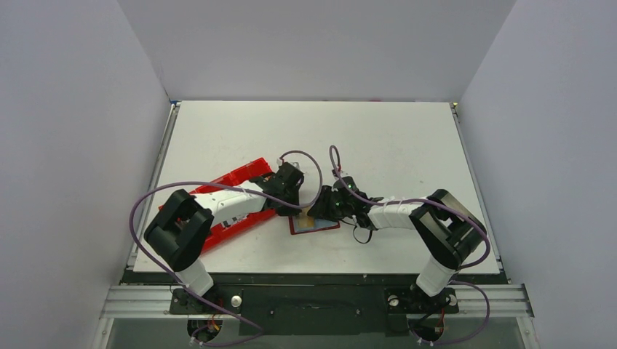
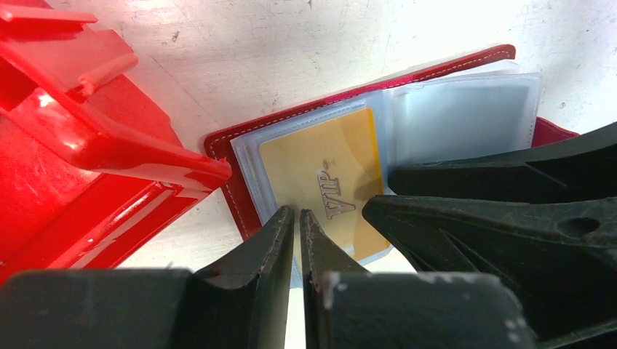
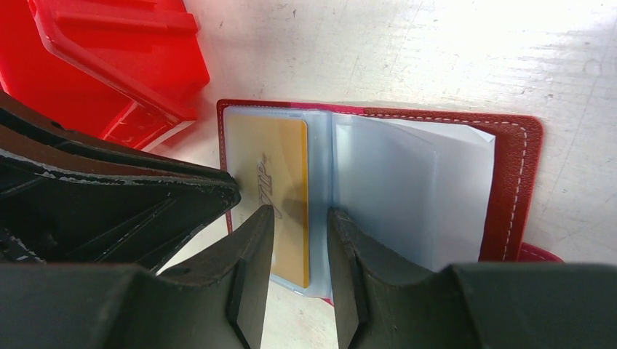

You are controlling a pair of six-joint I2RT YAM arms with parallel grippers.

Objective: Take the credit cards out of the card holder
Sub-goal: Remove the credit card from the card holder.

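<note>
The card holder (image 1: 318,226) lies open on the table between both arms, its dark-red cover (image 2: 436,69) (image 3: 520,182) spread flat with clear sleeves inside. One gold credit card (image 2: 320,156) (image 3: 284,145) marked VIP sits in the left sleeve. My left gripper (image 2: 297,212) (image 1: 292,209) is shut to a thin slit, and its tips rest on the card's sleeve near the holder's left edge. My right gripper (image 3: 300,214) (image 1: 325,209) is open, its jaws standing either side of the card's inner edge and the fold, clasping nothing.
The bright red plastic tray (image 1: 244,174) (image 2: 73,145) (image 3: 109,51) lies just left of the card holder, partly under my left arm. The right gripper's fingers (image 2: 509,174) crowd in beside the left gripper's. Grey walls enclose the white table (image 1: 393,145).
</note>
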